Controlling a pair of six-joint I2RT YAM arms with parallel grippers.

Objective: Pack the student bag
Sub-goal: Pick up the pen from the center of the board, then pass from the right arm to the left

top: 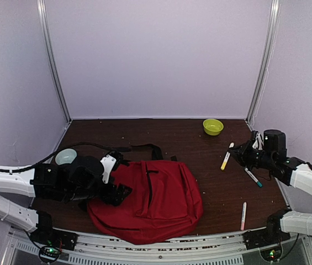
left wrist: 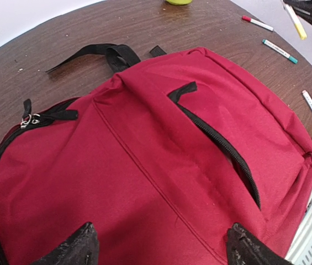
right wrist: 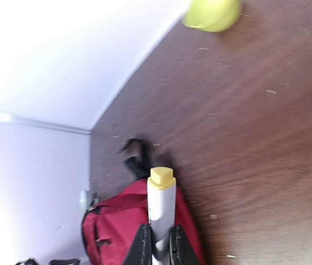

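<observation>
Student bag [top: 161, 204]: is lying flat on the table [top: 172, 135], near the left arm.
Left gripper [left wrist: 158, 255]: is hovering just above the bag, fingers spreading wide apart.
Right gripper [right wrist: 160, 245]: is pinching a yellow marker [right wrist: 161, 199] above the table.

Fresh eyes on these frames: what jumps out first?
The big red student bag lies flat at the near edge of the table. The left gripper sits at its left side, jaws wide apart. On the right, the right gripper holds a yellow-capped marker.

Red student bag [top: 161, 204] with black zippers [left wrist: 216, 138], yellow-and-white marker [top: 227, 157], lime bowl [top: 212, 126], dark brown table [top: 144, 132].
</observation>
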